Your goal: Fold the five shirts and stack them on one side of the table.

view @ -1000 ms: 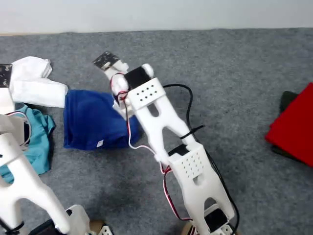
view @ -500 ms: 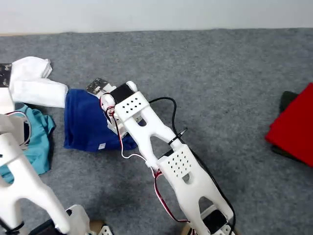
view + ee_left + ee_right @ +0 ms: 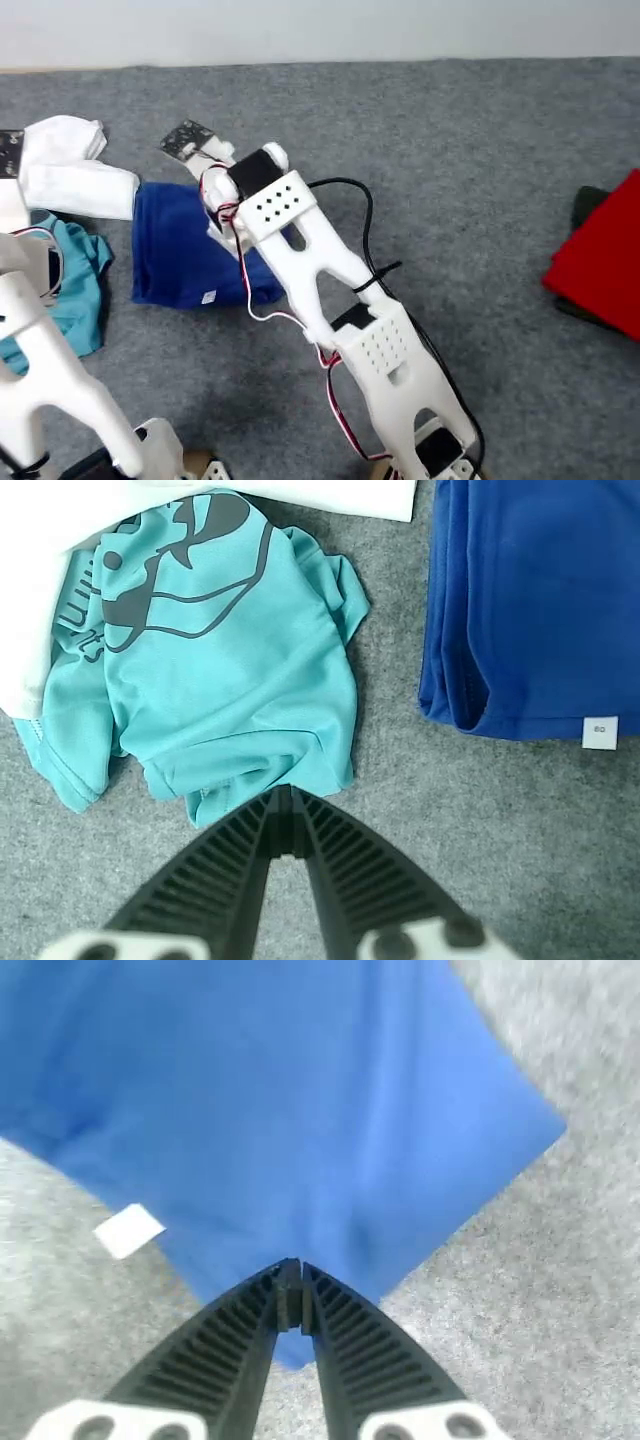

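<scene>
Blue shirt (image 3: 185,250) lies folded flat on grey table (image 3: 480,150), left of centre, tag corner toward arm bases. Teal shirt (image 3: 220,670) just beside it on left, white shirt (image 3: 70,170) at its far-left corner. Long axis, I judge, runs left-right.

Right gripper (image 3: 289,1265) hangs directly over shirt's right edge, fingers closed tip to tip, no cloth visibly pinched.

Left gripper (image 3: 283,792) likewise closed, holding nothing, at teal shirt's hem, with blue shirt off to its right.

Right arm clearly nearer, I reckon.

Red shirt (image 3: 600,260) well apart at table's right.
</scene>
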Robot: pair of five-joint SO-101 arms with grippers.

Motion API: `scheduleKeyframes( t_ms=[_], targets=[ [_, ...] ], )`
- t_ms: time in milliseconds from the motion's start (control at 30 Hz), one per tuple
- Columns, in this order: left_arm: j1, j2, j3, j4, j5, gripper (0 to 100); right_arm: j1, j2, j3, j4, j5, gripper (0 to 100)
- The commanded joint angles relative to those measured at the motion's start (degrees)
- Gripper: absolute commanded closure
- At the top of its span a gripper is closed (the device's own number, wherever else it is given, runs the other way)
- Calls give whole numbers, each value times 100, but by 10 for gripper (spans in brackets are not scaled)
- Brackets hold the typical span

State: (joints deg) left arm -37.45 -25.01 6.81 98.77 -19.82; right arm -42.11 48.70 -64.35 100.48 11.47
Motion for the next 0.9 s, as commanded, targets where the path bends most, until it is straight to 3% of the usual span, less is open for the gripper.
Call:
scheduleKeyframes(
  t_ms=[0, 300, 667, 867],
  targets=[
    [18, -167, -22, -79, -35, 996, -84, -532, 448, 233, -53, 989],
    [18, -167, -22, -79, -18, 996, -57, -286, 2567, -215, -70, 988],
    [18, -176, -22, -53, -18, 996, -101, -1121, 2629, -101, -44, 988],
    [18, -176, -22, -53, -9, 996, -92, -1789, 2629, -541, -53, 988]
  ],
)
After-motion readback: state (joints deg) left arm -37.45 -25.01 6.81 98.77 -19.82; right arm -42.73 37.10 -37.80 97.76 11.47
